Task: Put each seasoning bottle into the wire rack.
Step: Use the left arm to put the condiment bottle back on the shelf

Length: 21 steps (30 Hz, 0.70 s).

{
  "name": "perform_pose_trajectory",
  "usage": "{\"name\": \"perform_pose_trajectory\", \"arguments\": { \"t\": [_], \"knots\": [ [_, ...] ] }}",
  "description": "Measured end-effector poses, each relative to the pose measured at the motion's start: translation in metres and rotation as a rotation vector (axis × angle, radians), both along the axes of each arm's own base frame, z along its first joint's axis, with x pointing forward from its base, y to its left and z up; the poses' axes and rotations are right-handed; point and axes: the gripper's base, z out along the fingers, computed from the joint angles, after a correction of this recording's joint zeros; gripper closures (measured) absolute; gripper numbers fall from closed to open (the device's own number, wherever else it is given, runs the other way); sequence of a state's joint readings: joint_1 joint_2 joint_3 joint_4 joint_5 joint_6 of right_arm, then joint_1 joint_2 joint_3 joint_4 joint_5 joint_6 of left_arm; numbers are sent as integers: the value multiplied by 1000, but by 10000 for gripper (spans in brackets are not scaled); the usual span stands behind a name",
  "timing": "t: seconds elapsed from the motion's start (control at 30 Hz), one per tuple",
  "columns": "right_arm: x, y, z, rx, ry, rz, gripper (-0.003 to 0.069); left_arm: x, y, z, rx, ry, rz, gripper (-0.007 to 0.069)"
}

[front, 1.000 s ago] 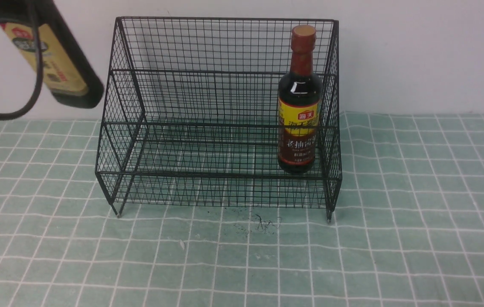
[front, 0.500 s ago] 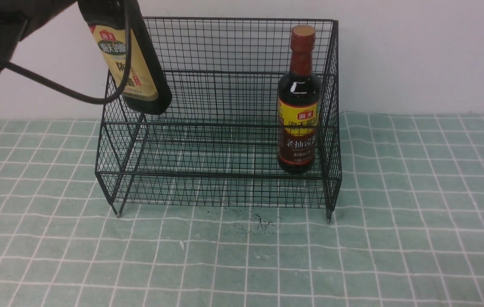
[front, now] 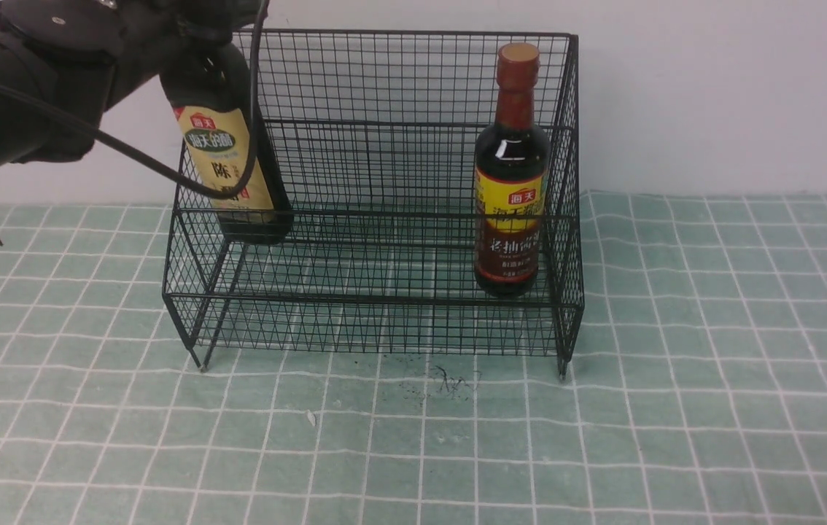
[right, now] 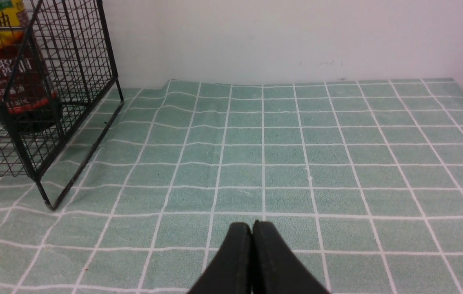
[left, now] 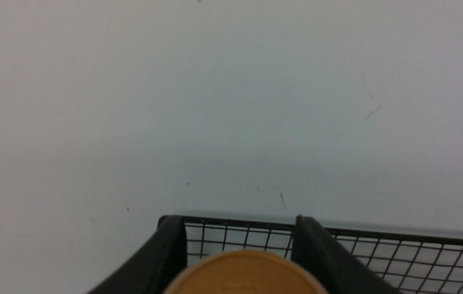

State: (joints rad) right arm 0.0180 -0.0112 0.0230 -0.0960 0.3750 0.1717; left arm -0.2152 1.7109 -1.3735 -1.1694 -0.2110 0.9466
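Reading 海天 on both labels: the beige-label bottle [front: 227, 175] (also marked 陈) hangs tilted at the left end of the wire rack [front: 384, 73], pinched by the left gripper [left: 237, 234]; only its wrist view shows the gold cap [left: 243, 271]. The red-capped bottle [front: 512, 175], marked 老抽, stands upright at the right end. Off to the right, the right gripper [right: 252, 228] is pressed together.

Rack [front: 384, 80]; red-capped bottle [front: 512, 211] inside; beige-label bottle [front: 220, 157]

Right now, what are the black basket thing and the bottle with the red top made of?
The wire rack looks like thin metal wire coated matte black: a see-through grid. The red-capped bottle looks like glass or clear plastic, I cannot tell which: glossy, with a bright highlight on its shoulder.
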Motion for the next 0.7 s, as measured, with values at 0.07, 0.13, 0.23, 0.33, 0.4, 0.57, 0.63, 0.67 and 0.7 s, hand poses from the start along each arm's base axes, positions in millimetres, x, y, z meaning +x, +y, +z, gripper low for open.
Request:
{"name": "perform_pose_trajectory", "arguments": {
  "t": [0.07, 0.13, 0.23, 0.33, 0.4, 0.57, 0.63, 0.67, 0.7],
  "knots": [
    [0, 0, 0, 0, 0, 0, 673, 3, 0, -6, 6, 15, 4, 320],
    [0, 0, 0, 0, 0, 0, 673, 5, -1, -10, 23, 26, 2, 320],
    [0, 0, 0, 0, -1, 0, 673, 8, -1, -16, 28, 42, 5, 320],
    [0, 0, 0, 0, -1, 0, 673, 10, -1, -21, 26, 56, 9, 320],
    [0, 0, 0, 0, -1, 0, 673, 11, -1, -25, 24, 67, 10, 320],
    [0, 0, 0, 0, -1, 0, 673, 16, -3, -36, 30, 93, 8, 314],
    [0, 0, 0, 0, -1, 0, 673, 16, -3, -37, 31, 96, 7, 312],
    [0, 0, 0, 0, -1, 0, 673, 16, -3, -37, 31, 96, 6, 312],
    [0, 0, 0, 0, -1, 0, 673, 16, -3, -37, 31, 96, 6, 312]
  ]
}}
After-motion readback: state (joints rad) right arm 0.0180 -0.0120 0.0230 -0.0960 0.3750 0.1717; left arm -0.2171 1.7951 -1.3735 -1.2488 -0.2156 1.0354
